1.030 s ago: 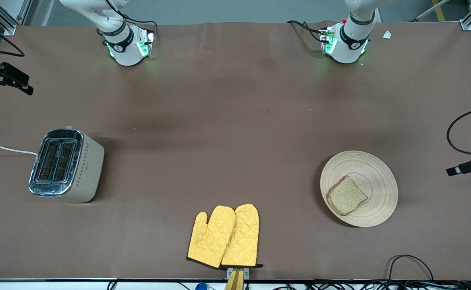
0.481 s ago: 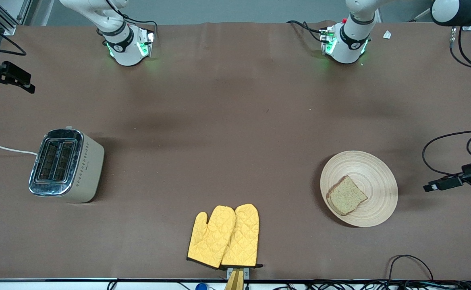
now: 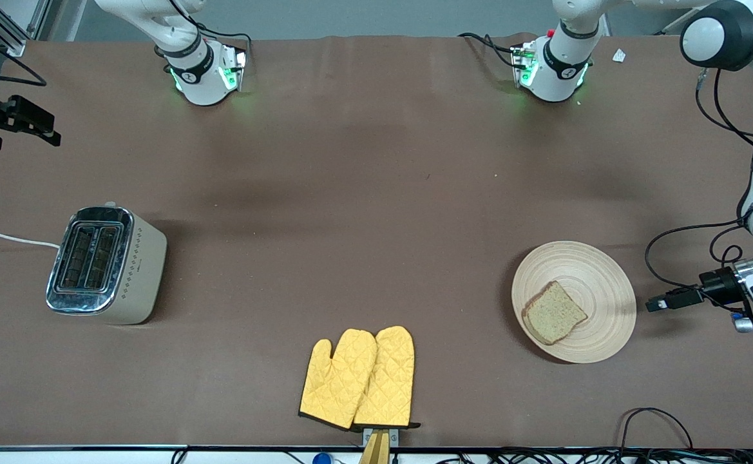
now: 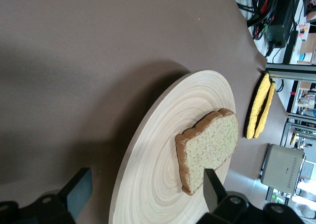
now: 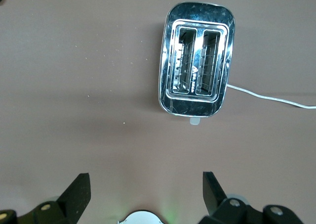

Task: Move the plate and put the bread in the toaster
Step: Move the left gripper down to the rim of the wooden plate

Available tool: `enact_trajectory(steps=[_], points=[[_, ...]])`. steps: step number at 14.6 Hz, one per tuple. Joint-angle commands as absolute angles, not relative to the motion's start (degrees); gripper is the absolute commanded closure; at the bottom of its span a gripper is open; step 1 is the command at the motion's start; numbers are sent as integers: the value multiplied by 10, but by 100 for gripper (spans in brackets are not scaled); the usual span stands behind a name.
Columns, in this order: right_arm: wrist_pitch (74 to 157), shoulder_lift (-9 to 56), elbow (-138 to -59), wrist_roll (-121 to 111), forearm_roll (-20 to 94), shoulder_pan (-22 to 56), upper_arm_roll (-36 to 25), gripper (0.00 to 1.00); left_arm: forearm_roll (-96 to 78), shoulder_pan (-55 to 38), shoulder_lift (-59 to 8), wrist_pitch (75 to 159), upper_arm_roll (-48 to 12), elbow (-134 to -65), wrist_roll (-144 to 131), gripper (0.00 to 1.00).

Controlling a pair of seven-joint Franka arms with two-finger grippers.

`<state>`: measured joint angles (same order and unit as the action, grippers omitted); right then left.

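Note:
The tan wooden plate (image 3: 592,270) lies toward the left arm's end of the table, with the bread (image 3: 554,312) flat on it. My left gripper (image 3: 654,303) is open and empty, low beside the plate's rim at that end and apart from it. In the left wrist view the plate (image 4: 163,135) and the bread (image 4: 210,147) lie just ahead of the open left gripper (image 4: 145,192). The beige toaster (image 3: 102,264) stands at the right arm's end with both slots empty. My right gripper (image 3: 35,125) hangs open over that end. The right wrist view shows the toaster (image 5: 197,78) and the open right gripper (image 5: 144,192).
A pair of yellow oven mitts (image 3: 358,377) lies near the table's front edge, between the toaster and the plate. The toaster's white cord (image 3: 9,238) runs off the right arm's end. Loose black cables (image 3: 656,419) lie at the front edge near the plate.
My left arm has swung in from the left arm's end of the table, bringing its gripper close beside the plate. The right gripper has shifted only slightly.

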<state>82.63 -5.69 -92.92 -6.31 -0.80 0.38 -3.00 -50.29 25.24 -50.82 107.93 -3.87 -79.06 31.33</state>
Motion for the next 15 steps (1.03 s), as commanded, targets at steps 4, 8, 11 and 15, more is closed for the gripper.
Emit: enact_trajectory(steps=[4, 8, 11, 15], points=[[795, -73, -947, -69, -3, 7, -32, 0, -535, 244, -530, 1083, -41, -775, 359, 24], [798, -73, -946, -69, -2, 6, -32, 0, -555, 245, -545, 1083, -42, -774, 411, 48], [795, -73, -941, -69, -2, 8, -31, 0, -557, 247, -550, 1083, -41, -775, 437, 67], [783, -73, -940, -70, -3, -14, -37, 0, -558, 247, -550, 1083, -42, -775, 445, 80]])
